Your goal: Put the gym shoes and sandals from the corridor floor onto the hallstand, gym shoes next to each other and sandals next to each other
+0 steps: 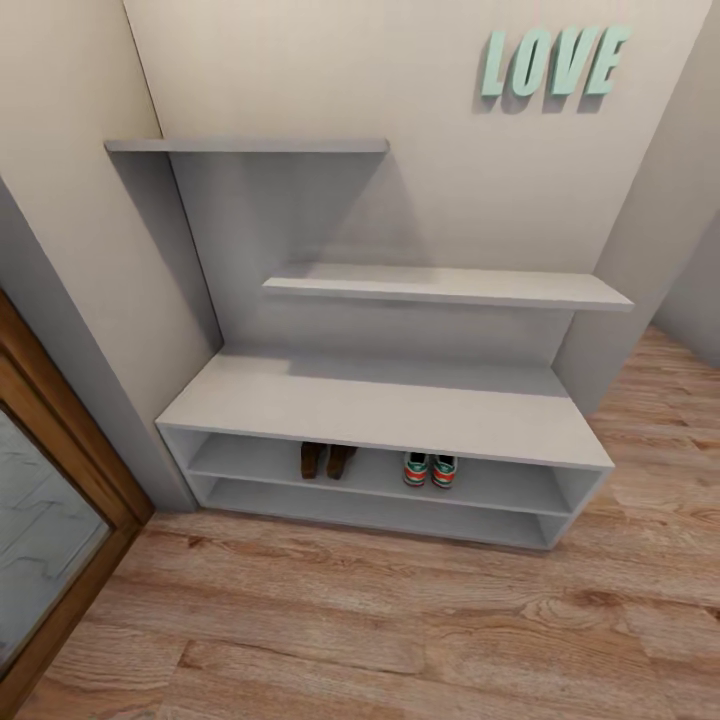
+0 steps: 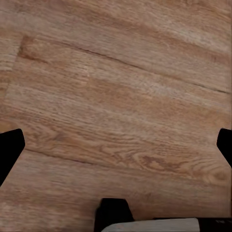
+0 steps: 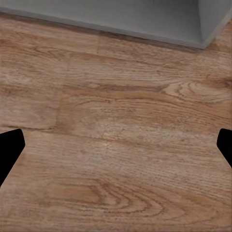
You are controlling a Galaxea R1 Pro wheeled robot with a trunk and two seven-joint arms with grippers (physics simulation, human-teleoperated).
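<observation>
Wood-plank corridor floor (image 1: pixel 400 630) lies nearest, and both wrist views look down on it: the left gripper (image 2: pixel 116 145) and the right gripper (image 3: pixel 116 145) each hang with fingers spread wide, holding nothing. Beyond stands the hallstand (image 1: pixel 390 405), with two open shelves under its bench top. On the upper shelf sit two sandals (image 1: pixel 327 460) side by side towards the left, and two gym shoes (image 1: pixel 430 469) side by side further right. Above, two staggered wall shelves (image 1: pixel 450 287) and four letters, LOVE (image 1: pixel 553 62).
</observation>
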